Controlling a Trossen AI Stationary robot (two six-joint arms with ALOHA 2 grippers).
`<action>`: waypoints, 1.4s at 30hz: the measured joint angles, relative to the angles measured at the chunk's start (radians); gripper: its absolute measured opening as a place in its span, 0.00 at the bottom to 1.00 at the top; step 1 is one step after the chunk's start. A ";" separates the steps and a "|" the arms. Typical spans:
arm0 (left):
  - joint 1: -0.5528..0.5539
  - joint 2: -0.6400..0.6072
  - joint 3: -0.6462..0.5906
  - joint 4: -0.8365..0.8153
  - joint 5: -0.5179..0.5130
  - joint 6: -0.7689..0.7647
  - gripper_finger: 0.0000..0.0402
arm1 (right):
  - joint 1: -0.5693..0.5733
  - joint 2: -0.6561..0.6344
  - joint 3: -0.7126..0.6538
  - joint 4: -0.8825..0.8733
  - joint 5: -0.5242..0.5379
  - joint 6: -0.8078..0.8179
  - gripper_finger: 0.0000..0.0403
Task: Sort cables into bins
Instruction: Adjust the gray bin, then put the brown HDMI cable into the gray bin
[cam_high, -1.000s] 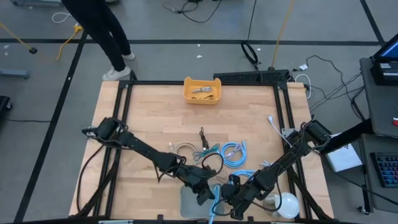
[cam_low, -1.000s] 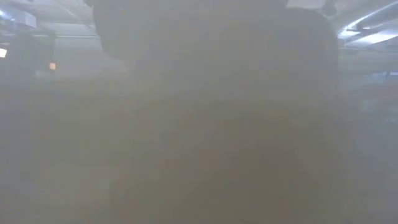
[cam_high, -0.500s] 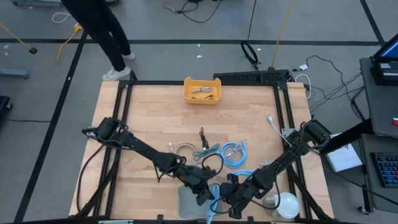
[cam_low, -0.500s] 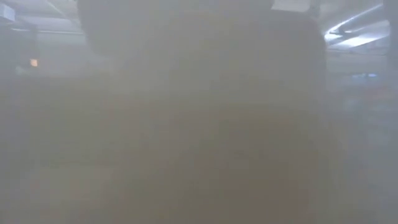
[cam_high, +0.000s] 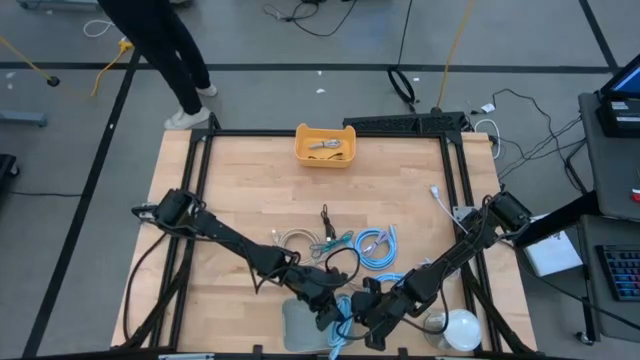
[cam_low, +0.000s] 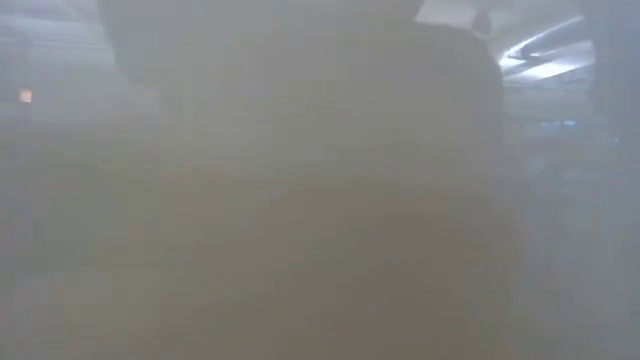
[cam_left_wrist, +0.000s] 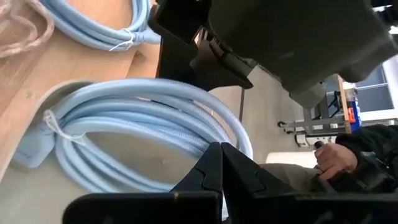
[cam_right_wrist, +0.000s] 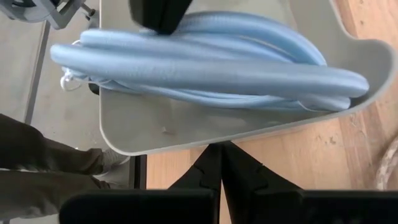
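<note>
The pale grey tray (cam_high: 298, 330) sits at the table's near edge with a coiled light-blue cable (cam_high: 346, 306) in it (cam_left_wrist: 124, 124) (cam_right_wrist: 205, 68). My left gripper (cam_high: 328, 316) (cam_left_wrist: 221, 152) is shut over that coil. My right gripper (cam_high: 364, 326) (cam_right_wrist: 219, 149) is shut at the tray's right wall. The orange-yellow bin (cam_high: 301, 152) at the far edge holds a few short cables. More light-blue coils (cam_high: 378, 245), a beige coil (cam_high: 293, 239), and thin teal and black cables (cam_high: 326, 217) lie mid-table. The low view is filled by a blur. My left gripper's shut fingertips (cam_left_wrist: 217, 155) hover above the light-blue coil, slanting toward the near edge; its dark finger (cam_right_wrist: 158, 15) shows over the coil, which lies flat in the tray. My right gripper's shut fingertips (cam_right_wrist: 217, 152) meet the grey tray's outer wall (cam_right_wrist: 211, 132) from the table's right, slanting downward; the tray sits flat on the table.
A round white dome (cam_high: 462, 326) stands at the near right corner beside my right arm. A loose white cord with a plug (cam_high: 440, 198) lies near the right edge. A person (cam_high: 165, 45) stands beyond the far left corner. The table's left half is bare wood.
My right gripper has moved a little toward the table's left, staying shut, and the grey tray with its coil has slid slightly left before it. More of the white dome shows now.
</note>
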 joint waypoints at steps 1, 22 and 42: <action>0.000 0.002 0.000 -0.001 0.004 0.001 0.00 | 0.000 0.000 0.000 0.000 -0.001 0.002 0.00; 0.004 -0.057 -0.001 0.017 -0.049 0.104 0.06 | 0.029 -0.286 0.068 -0.231 0.109 -0.087 0.01; 0.071 -0.376 -0.002 -1.124 -0.366 0.582 0.27 | -0.047 -0.377 0.068 -0.258 0.158 -0.245 0.24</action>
